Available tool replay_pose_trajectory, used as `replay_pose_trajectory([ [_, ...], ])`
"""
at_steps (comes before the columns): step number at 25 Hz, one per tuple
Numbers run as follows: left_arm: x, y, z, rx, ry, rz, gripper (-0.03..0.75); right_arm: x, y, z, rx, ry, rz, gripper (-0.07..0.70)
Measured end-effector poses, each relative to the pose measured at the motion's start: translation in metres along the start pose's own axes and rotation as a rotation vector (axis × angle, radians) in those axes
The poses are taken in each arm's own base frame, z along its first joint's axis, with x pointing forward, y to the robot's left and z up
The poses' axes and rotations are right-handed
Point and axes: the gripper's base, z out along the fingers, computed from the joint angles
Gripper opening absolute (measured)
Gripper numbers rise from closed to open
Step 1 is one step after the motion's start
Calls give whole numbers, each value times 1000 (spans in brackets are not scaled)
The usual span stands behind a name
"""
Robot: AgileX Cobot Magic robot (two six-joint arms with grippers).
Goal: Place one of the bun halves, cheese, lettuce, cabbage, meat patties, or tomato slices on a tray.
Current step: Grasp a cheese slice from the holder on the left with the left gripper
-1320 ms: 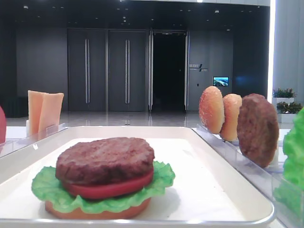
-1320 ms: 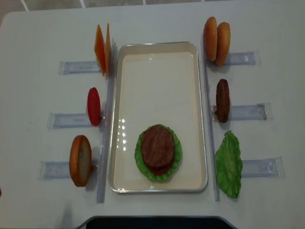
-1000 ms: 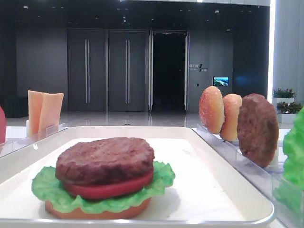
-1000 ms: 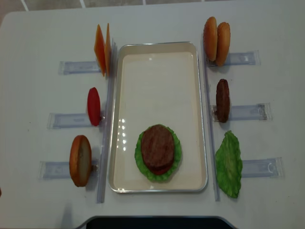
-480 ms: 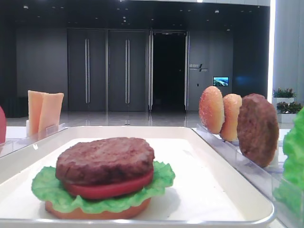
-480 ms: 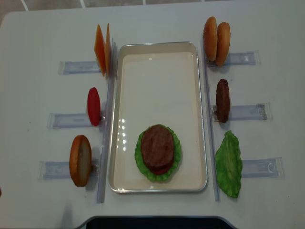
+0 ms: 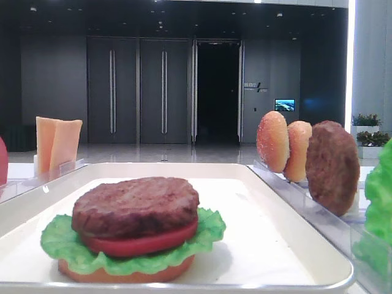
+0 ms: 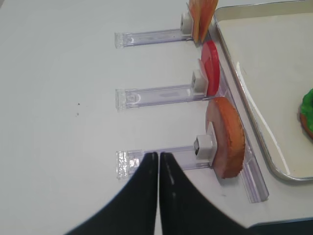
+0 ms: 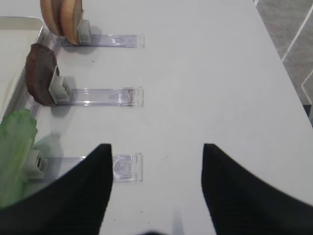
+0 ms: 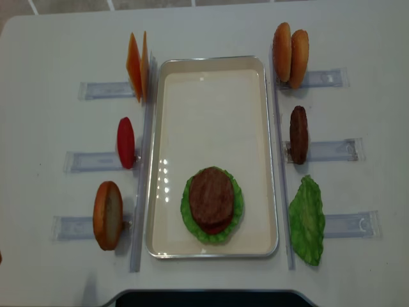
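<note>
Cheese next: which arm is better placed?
Left, probably. The cheese stands in the racks left of the tray, on the left pincer side; the right pincer faces the opposite racks.

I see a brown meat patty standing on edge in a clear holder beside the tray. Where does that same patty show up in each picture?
Low exterior view: the standing meat patty is at the right, nearer than the two buns.
Right wrist view: upper left, below the buns.
Left wrist view: not in it.
Overhead view: right of the tray, midway along it.
Shared landmark: the pair of buns next to it.
</note>
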Motion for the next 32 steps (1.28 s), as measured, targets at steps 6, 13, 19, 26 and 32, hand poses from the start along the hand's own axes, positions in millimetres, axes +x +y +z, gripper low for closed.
replay_pose_trajectory([
  [6,0,0,0,0,0,0,-1,0,0,0,0,0,0,415],
  [13,0,1,0,-6,0,3,82,0,0,0,0,0,0,415],
  [19,0,4,0,-44,0,22,429,0,0,0,0,0,0,415],
  [26,0,4,0,-48,-1,24,610,0,0,0,0,0,0,415],
  [32,-2,7,-1,-70,29,34,619,0,0,0,0,0,0,415],
])
